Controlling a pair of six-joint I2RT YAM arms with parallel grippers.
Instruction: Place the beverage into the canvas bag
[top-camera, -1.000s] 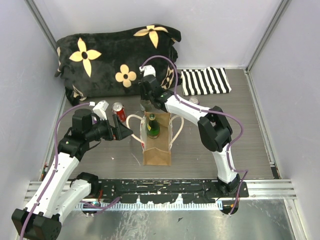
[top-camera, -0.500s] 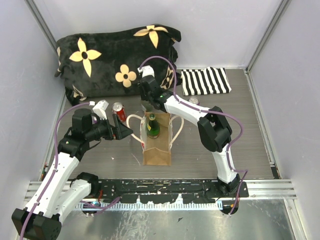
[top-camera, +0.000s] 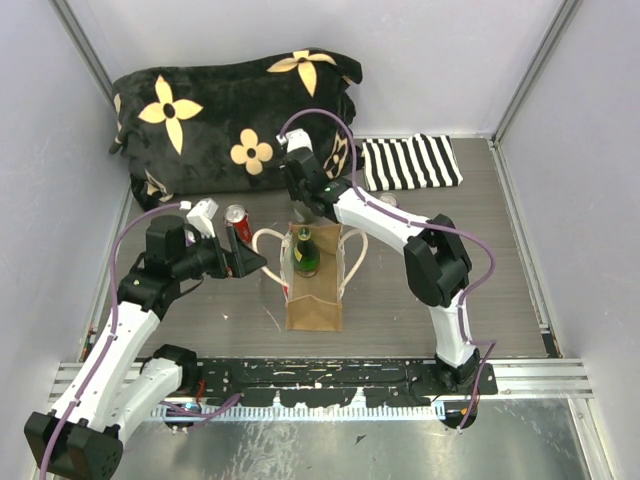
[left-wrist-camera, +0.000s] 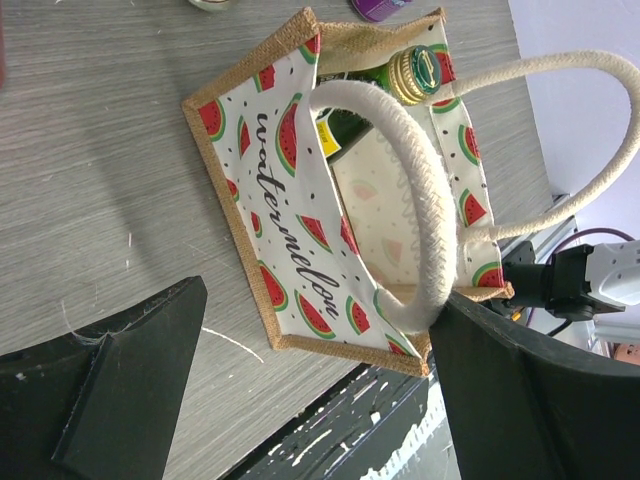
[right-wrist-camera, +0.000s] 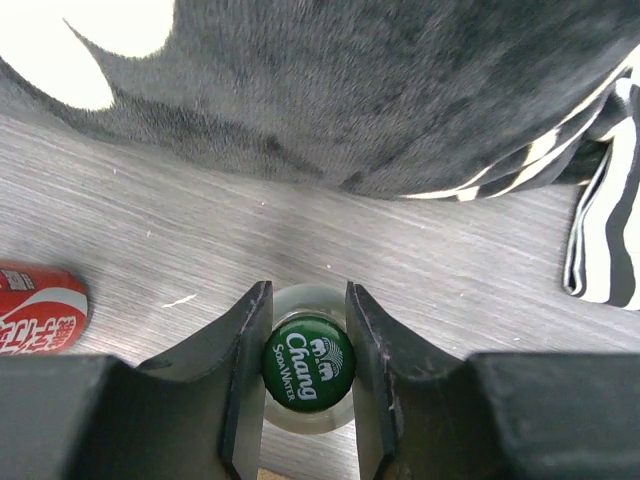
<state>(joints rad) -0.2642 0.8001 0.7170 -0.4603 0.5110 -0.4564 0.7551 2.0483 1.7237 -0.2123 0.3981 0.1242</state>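
Note:
The canvas bag (top-camera: 313, 300), tan with a watermelon print, stands open at mid-table and also shows in the left wrist view (left-wrist-camera: 290, 210). A green bottle with a gold cap (top-camera: 305, 252) stands inside it (left-wrist-camera: 415, 72). My right gripper (top-camera: 302, 208) is just behind the bag. In the right wrist view it (right-wrist-camera: 307, 300) is shut on the green "Chang Soda Water" cap of a clear bottle (right-wrist-camera: 308, 362) just lifted off the table. My left gripper (top-camera: 248, 258) is open at the bag's left side. A cream handle (left-wrist-camera: 420, 200) lies against its right finger (left-wrist-camera: 520, 390).
A red can (top-camera: 237, 222) lies left of the bag (right-wrist-camera: 35, 310). Another can (top-camera: 388, 202) sits beside the right arm. A black flowered blanket (top-camera: 230, 110) and a striped cloth (top-camera: 410, 162) lie at the back. The black rail (top-camera: 320, 375) runs along the near edge.
My right arm has shifted slightly to the right behind the bag. The left arm, the bag and the green bottle have not moved.

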